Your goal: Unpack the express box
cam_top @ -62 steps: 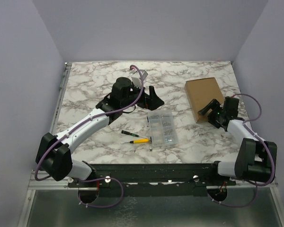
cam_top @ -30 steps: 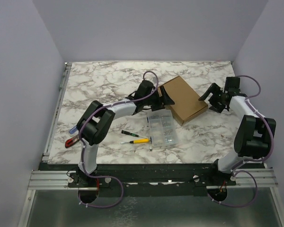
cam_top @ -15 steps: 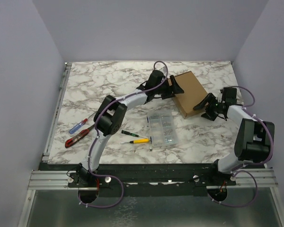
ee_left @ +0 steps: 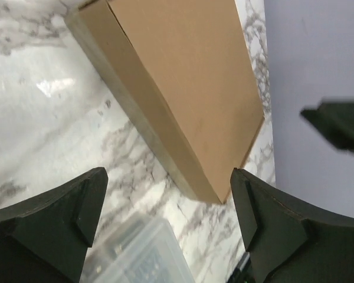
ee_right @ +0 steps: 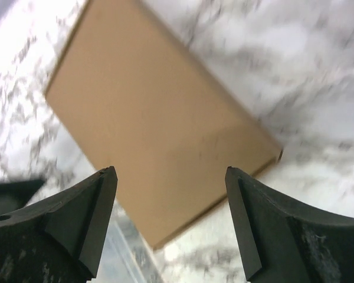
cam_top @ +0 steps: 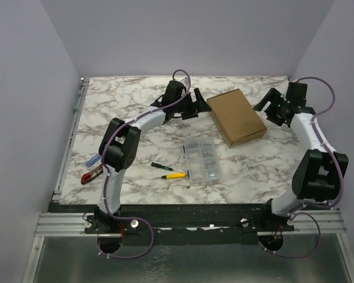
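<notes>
Only one express box [cam_top: 236,117] (lid closed).

Soft, even overhead light, weak shadows. In the left wrist view the marble table [ee_left: 53,88] glares at 10 o'clock and the clear case [ee_left: 135,253] at 6 o'clock is defocused. Right wrist view: express box [ee_right: 159,135] motion-blurred.

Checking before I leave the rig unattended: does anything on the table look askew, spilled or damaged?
Nothing looks spilled or damaged. The one oddity is the express box: it lies flat and closed, but skewed against the edges of the table. A yellow-handled screwdriver lies loose beside the clear case.
</notes>
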`<state>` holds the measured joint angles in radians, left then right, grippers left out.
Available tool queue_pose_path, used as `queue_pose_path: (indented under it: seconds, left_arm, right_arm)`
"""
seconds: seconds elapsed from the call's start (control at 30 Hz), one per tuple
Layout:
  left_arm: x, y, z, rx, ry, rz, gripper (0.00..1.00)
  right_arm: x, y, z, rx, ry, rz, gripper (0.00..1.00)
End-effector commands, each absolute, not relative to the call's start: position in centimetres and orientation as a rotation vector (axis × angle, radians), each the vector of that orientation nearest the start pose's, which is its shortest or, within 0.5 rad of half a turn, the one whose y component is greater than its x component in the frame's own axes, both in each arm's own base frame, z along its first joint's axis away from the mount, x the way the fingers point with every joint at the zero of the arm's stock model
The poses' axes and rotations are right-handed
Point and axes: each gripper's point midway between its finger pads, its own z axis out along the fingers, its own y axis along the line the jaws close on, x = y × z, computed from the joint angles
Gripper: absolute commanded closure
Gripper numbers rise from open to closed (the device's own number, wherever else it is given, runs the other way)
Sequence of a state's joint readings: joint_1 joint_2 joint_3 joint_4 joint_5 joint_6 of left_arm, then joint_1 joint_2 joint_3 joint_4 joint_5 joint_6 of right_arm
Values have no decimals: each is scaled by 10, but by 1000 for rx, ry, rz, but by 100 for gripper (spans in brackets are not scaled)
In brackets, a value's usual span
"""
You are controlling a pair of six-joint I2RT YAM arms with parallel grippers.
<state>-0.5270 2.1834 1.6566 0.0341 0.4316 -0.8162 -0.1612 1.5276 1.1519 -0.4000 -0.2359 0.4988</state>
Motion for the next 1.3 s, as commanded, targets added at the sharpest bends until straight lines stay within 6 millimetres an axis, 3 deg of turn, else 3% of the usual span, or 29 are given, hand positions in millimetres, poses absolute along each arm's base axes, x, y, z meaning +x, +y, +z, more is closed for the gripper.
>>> queue_pose_path:
  seconds: [0.0, 0.17, 0.43, 0.53, 0.77, 0.97, 1.07, 1.27]
  left_arm:
    - [420, -384, 172, 89, 2239, -1307, 6]
    - [397, -371, 178, 105, 2248, -1306, 4]
    - [386, -360, 184, 114, 2243, -1309, 3]
    - [390, -356, 177, 83, 2260, -1307, 3]
    - [411, -330, 172, -127, 2196, -1398, 3]
    - [431, -309, 147, -242, 2217, -1349, 4]
    - [439, -315, 143, -248, 2218, -1371, 4]
    - [451, -329, 130, -254, 2229, -1370, 4]
  right_arm:
    - [432, -46, 132, 701, 2347, 207, 17]
    - [448, -47, 112, 627, 2433, 206, 17]
    - [465, -13, 84, 472, 2462, 457, 19]
    - [475, 8, 80, 453, 2466, 533, 21]
    - [496, 81, 81, 460, 2469, 680, 25]
    - [504, 101, 94, 597, 2390, 862, 24]
    - [502, 101, 98, 587, 2387, 861, 24]
    - [481, 75, 96, 469, 2456, 618, 19]
